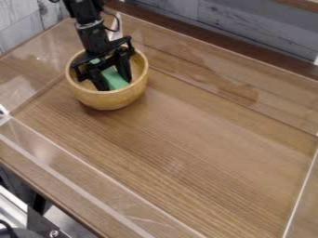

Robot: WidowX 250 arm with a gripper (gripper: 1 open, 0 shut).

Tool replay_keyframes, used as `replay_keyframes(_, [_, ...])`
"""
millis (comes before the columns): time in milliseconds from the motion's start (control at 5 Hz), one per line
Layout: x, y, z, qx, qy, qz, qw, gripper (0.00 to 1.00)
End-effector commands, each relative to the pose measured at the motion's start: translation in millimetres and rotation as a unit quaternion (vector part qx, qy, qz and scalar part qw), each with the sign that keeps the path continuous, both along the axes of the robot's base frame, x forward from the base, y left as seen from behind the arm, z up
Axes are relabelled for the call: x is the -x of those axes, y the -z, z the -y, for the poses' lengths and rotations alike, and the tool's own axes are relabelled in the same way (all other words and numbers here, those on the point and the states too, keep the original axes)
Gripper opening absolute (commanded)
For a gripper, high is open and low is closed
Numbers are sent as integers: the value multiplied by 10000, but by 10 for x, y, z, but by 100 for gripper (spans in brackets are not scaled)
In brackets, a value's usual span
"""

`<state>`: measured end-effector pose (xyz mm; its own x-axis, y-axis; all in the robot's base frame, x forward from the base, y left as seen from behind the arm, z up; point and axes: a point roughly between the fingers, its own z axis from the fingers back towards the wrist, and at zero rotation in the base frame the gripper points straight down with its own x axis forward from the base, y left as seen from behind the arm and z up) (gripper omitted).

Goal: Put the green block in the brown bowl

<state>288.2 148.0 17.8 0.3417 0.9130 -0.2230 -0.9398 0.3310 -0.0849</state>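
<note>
The brown bowl [97, 100] stands at the back left of the wooden table. Inside it lies the green block [117, 83], toward the bowl's front inner side. My black gripper [108, 82] points down into the bowl, with its two fingers straddling the block. The left finger [88, 80] stands apart from the block, with a gap showing, so the jaws are open. The fingers hide part of the block.
A clear plastic wall [25, 56] edges the table on the left and front. A grey plank wall [236, 23] rises behind. The wooden tabletop [199, 139] stretches to the right and toward the camera.
</note>
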Motion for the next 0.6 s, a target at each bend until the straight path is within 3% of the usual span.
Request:
replay_keyframes(0, [61, 50, -109, -35, -125, -115, 9999, 0])
replay_keyframes(400, [38, 39, -127, -13, -139, -135, 9998, 0])
